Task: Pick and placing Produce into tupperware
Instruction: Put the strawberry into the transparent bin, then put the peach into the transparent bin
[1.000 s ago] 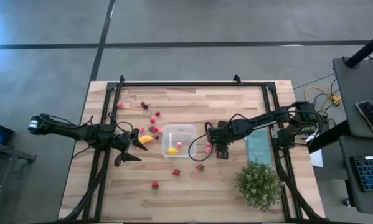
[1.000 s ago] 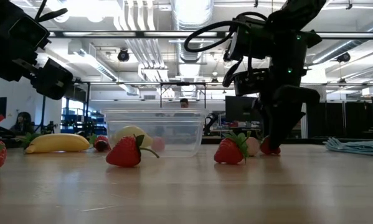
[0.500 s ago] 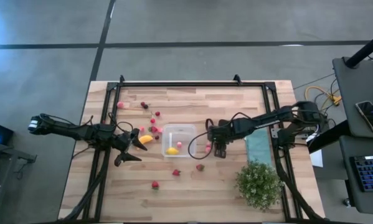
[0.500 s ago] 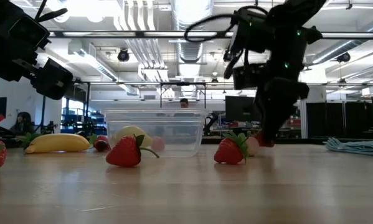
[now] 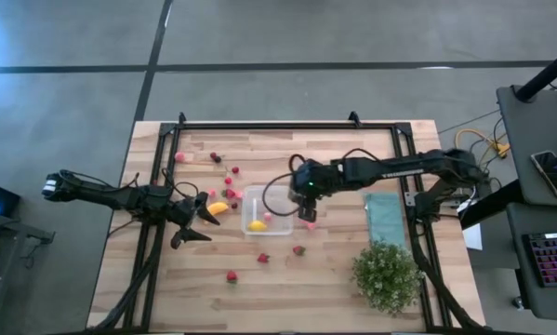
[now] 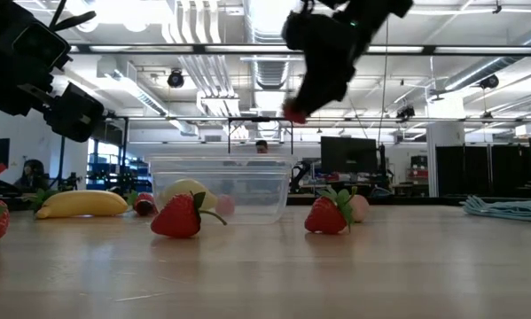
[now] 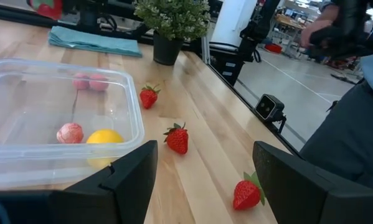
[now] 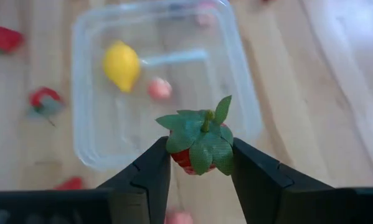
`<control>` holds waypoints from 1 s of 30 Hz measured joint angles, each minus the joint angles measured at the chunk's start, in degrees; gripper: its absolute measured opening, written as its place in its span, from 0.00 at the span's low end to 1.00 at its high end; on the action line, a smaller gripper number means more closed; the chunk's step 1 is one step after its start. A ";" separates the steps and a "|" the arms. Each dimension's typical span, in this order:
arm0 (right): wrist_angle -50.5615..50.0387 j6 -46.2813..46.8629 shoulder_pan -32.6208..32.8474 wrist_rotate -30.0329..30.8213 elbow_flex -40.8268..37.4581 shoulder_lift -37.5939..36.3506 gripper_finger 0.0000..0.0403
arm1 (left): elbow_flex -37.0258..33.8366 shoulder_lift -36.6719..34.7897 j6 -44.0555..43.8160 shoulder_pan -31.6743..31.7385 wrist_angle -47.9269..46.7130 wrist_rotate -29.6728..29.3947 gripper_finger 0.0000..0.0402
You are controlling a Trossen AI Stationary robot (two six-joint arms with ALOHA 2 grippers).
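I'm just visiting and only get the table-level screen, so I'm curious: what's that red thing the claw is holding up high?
Observer: A strawberry, leafy cap up, pinched in the right claw.
Visitor: Where is it over the table?
Observer: From above, it is close to the right edge of the tupperware.
Visitor: And the other arm's claw?
Observer: The left claw is open and empty, left of the tupperware, near an orange-yellow curved piece.

The bench (image 5: pixel 278 279) is pale wood with a smooth matt finish. The tupperware (image 7: pixel 24 81) is clear, glossy plastic. A strawberry (image 8: pixel 202 146) has cloth-like leaves. The cloth (image 7: pixel 93 41) looks soft.
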 joint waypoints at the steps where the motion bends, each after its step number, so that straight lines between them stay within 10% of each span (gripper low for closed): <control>1: -0.01 -0.31 -0.22 -1.33 1.46 1.14 0.36 | 0.00 0.00 0.02 0.00 0.00 0.00 0.62; 11: -1.22 -5.48 0.18 -11.33 15.62 15.70 0.36 | 0.00 -0.02 0.02 0.02 0.00 -0.02 0.62; 30: -39.70 15.71 4.17 -2.61 49.71 33.02 0.57 | 0.00 -0.02 0.02 0.02 0.00 0.00 0.62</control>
